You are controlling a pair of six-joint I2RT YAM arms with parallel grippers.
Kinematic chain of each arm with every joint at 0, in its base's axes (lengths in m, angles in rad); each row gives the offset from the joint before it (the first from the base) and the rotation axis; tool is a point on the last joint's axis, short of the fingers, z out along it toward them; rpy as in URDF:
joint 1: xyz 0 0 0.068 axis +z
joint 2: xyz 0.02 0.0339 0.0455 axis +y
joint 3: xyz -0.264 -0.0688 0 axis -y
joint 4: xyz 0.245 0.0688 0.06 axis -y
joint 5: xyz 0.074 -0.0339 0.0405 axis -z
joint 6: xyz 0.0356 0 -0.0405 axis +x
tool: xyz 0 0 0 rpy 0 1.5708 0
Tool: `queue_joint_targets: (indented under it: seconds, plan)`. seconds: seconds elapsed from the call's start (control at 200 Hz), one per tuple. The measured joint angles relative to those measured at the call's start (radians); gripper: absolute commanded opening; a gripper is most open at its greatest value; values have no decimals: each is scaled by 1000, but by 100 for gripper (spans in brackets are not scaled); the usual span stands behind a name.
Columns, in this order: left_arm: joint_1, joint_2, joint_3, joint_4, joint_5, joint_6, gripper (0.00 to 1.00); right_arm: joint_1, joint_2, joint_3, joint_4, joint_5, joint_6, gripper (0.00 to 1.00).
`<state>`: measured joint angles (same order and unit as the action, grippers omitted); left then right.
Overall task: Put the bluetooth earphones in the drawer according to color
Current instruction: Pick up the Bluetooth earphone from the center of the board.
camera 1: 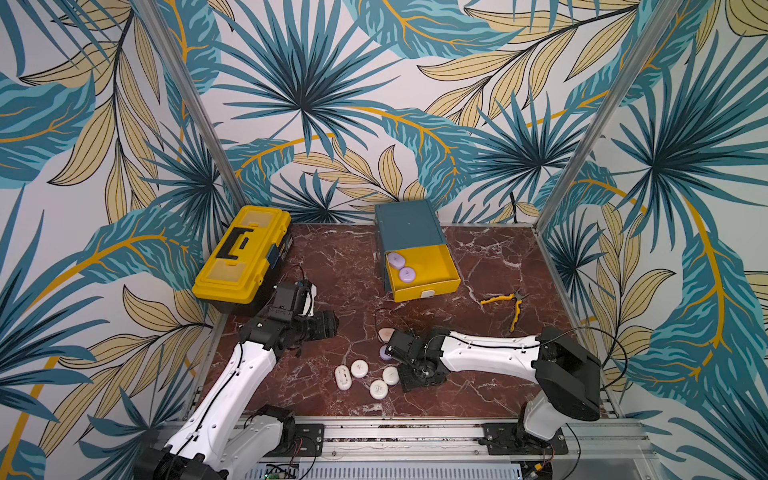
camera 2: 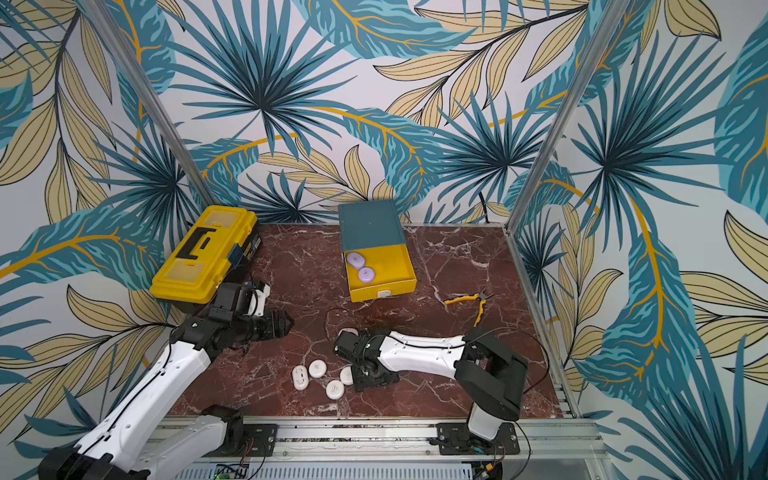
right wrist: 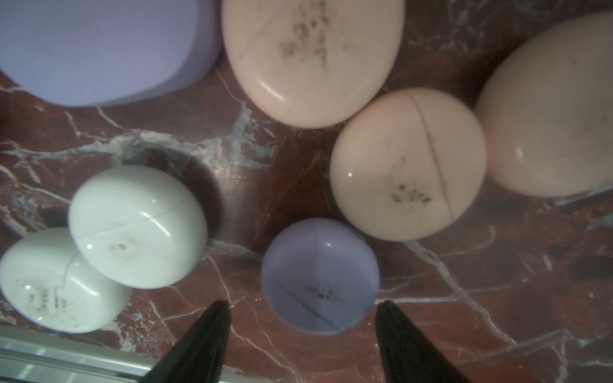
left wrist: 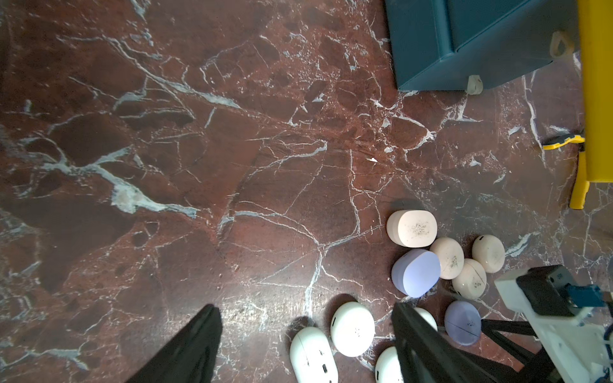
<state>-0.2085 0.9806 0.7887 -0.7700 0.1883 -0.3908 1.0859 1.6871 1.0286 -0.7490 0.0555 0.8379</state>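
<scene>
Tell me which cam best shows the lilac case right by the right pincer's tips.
Right wrist view: the lilac case sits large and central, seam and mark legible, just ahead of the open right pincer. Left wrist view shows the lilac case small. Both top views: the right arm hides it.

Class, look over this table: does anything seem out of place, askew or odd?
Yes. A white case lies on its side with a slot showing, and a lilac case and a peach case appear tipped on edge, not flat. Yellow-handled pliers lie open near the drawer cabinet, unrelated to the sorting.
</scene>
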Motion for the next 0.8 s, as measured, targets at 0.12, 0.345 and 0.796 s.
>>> queue_joint_targets:
  seconds: [0.12, 0.345, 0.796]
  plan:
    - [0, 0, -9, 21, -1, 0, 86, 0, 0, -5, 3, 0, 0, 76]
    - [0, 0, -26, 35, 2, 0, 86, 0, 0, -17, 12, 7, 0, 77]
    - [0, 0, -37, 56, 12, 2, 86, -2, 22, -18, 39, 7, 0, 78]
